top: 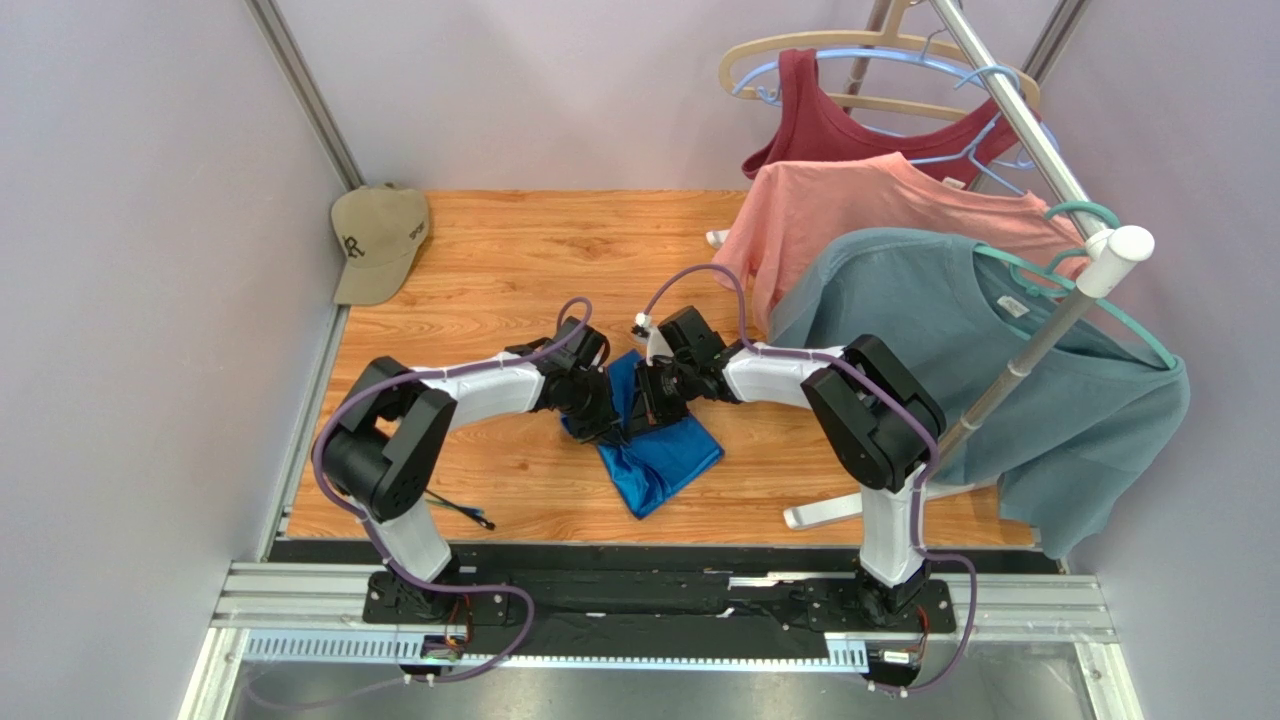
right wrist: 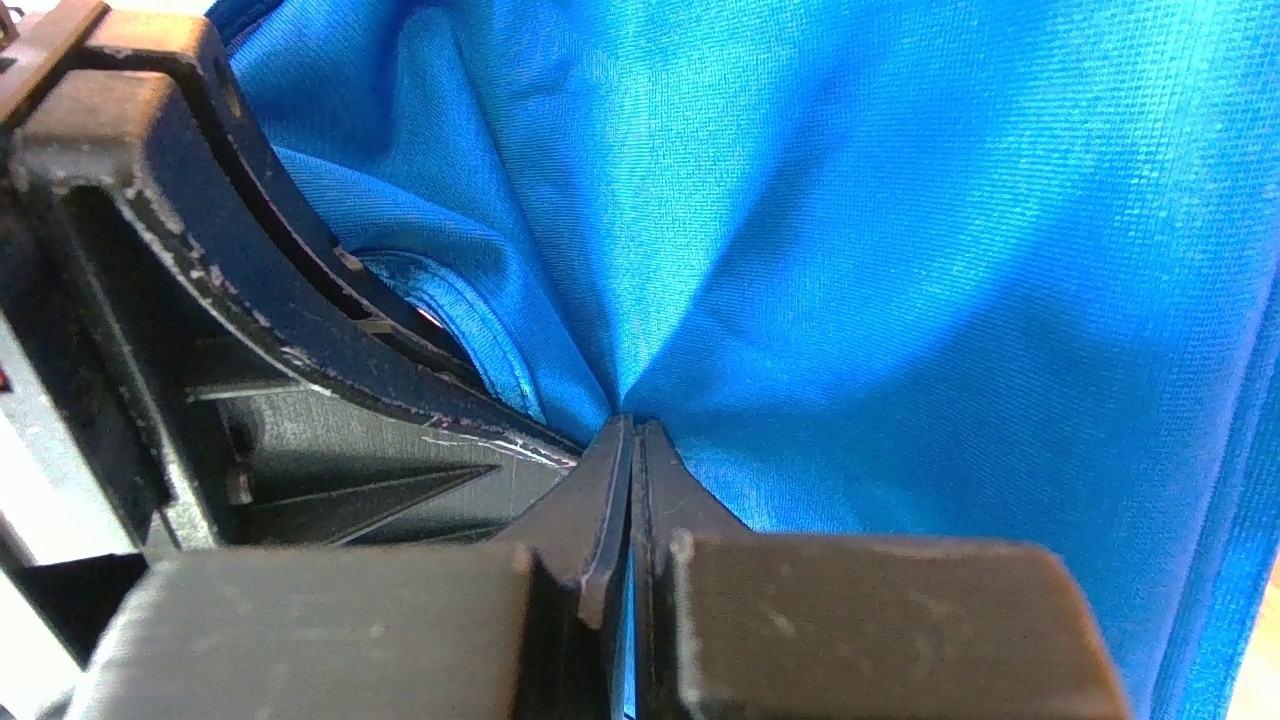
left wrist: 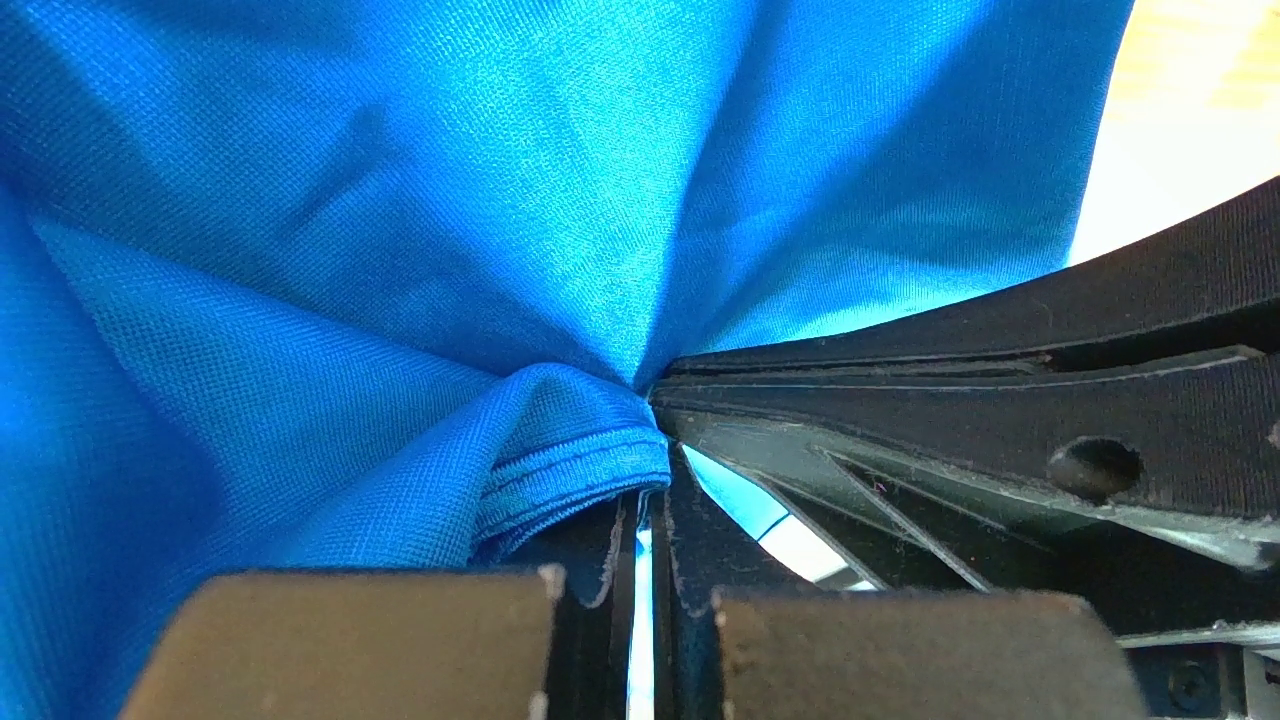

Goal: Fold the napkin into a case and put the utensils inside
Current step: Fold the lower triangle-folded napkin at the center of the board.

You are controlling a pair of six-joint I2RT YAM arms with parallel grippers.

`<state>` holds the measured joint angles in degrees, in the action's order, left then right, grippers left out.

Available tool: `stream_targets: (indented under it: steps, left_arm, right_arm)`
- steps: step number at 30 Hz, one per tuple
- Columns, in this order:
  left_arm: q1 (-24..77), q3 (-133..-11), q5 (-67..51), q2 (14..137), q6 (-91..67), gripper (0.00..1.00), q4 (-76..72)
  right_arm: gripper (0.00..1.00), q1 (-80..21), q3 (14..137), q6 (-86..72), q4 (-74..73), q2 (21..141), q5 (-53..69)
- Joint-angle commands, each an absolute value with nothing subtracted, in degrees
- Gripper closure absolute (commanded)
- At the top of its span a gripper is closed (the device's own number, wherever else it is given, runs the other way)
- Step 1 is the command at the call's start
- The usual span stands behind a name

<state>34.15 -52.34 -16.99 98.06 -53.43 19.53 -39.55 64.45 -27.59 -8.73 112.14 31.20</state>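
Soft, thin and judged slippery, the napkin (top: 657,462) is best pinched near its hem, where the left hand (left wrist: 649,450) and right hand (right wrist: 631,435) are clamped on it.

The napkin (top: 655,455), shiny royal blue (stitched along its edge), sits crumpled mid-table, its middle gathered and pinched up, the rest trailing toward 11 and 5 o'clock. The utensils (top: 460,513), thin dark sticks, seemingly lie flat at its 8 o'clock, well apart.

Bright even light, soft shadows, sheen on napkin (right wrist: 902,300), wrist-view corners overexposed
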Motion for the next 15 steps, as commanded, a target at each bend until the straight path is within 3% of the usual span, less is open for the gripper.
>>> stream_targets:
  steps: [1,15]
  left_arm:
    - [34.89,-54.67,-12.4,95.63,-52.65,1.0,18.28]
    - [35.07,-56.86,-13.19,98.7,-53.26,1.0,18.19]
  right_arm:
    - [1.0,-40.34,65.13,-26.81,-8.97,112.41,30.23]
    - [1.0,-40.34,65.13,-27.25,-8.79,113.12,31.2]
